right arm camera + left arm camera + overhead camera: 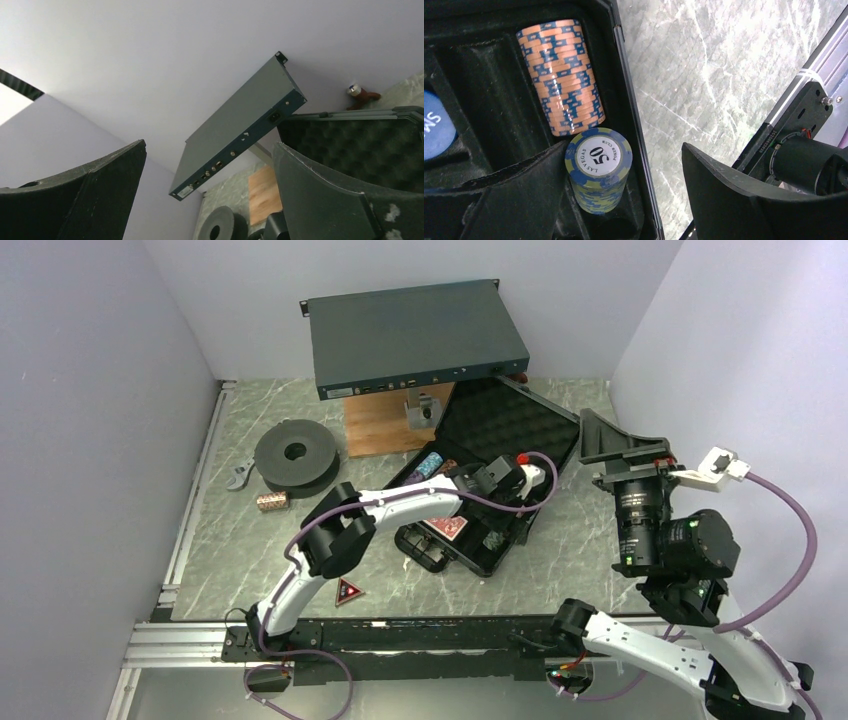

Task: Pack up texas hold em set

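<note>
Left wrist view: your left gripper point(624, 146) is released, blue-yellow poker chip roll marked 50 point(598, 170) upright just beside one finger point(524, 190), inside black rectangular hard case point(515, 425); orange-blue chip roll point(564, 77) lies at its 12 o'clock | top view only: red-black triangle point(349, 592) on marble table point(230, 560), 7 o'clock of case | right gripper point(209, 144) spread, empty.

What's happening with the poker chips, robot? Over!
Left fingers open around blue chips, standing in case beside orange roll. Right fingers open, empty, raised. Triangle, brown roll not yet packed. Nothing blocking.
</note>
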`<state>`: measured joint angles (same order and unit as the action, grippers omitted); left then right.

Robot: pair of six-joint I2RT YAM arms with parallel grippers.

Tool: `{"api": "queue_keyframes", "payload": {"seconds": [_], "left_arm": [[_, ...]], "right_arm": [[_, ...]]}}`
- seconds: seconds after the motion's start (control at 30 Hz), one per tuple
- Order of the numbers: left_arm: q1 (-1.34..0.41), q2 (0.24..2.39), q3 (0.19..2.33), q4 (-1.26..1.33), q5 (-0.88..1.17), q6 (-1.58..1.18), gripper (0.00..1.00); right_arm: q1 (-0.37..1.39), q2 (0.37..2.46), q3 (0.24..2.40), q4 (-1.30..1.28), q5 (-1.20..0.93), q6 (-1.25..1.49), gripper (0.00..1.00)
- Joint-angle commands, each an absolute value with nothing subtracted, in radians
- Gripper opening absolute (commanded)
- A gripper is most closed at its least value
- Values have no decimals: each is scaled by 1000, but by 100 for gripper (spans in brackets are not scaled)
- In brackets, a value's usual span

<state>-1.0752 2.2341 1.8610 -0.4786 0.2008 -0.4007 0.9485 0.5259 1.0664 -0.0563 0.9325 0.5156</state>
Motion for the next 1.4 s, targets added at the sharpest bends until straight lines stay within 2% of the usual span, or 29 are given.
{"api": "queue_keyframes", "payload": {"seconds": [0.0, 0.13, 0.43, 0.63, 0.77, 1.0, 1.13, 1.27, 1.37], "left_arm": [[-1095, 2100, 1840, -466, 186, -397, 85], [-1095, 2061, 1850, -505, 92, -384, 83], [-1095, 2020, 1798, -396, 29, -371, 46], [-1095, 2090, 1838, -394, 28, -365, 13], [-1096, 2115, 1805, -384, 39, -380, 1], [-1117, 2049, 1598, -315, 29, -450, 0], [-1126, 2031, 1572, -309, 27, -447, 1], [-1127, 2006, 1592, -317, 17, -448, 9], [-1127, 1971, 1602, -317, 12, -442, 26]], "right_arm": [[948, 549, 1082, -72, 907, 500, 100], [948, 550, 1065, -65, 896, 508, 100], [948, 577, 1082, -86, 875, 499, 100], [949, 579, 1079, -87, 873, 490, 100], [948, 579, 1077, -89, 883, 479, 100], [948, 579, 1067, -86, 897, 463, 100], [948, 588, 1061, -77, 896, 460, 100], [948, 602, 1072, -91, 886, 465, 100], [948, 609, 1074, -95, 882, 453, 100]]}}
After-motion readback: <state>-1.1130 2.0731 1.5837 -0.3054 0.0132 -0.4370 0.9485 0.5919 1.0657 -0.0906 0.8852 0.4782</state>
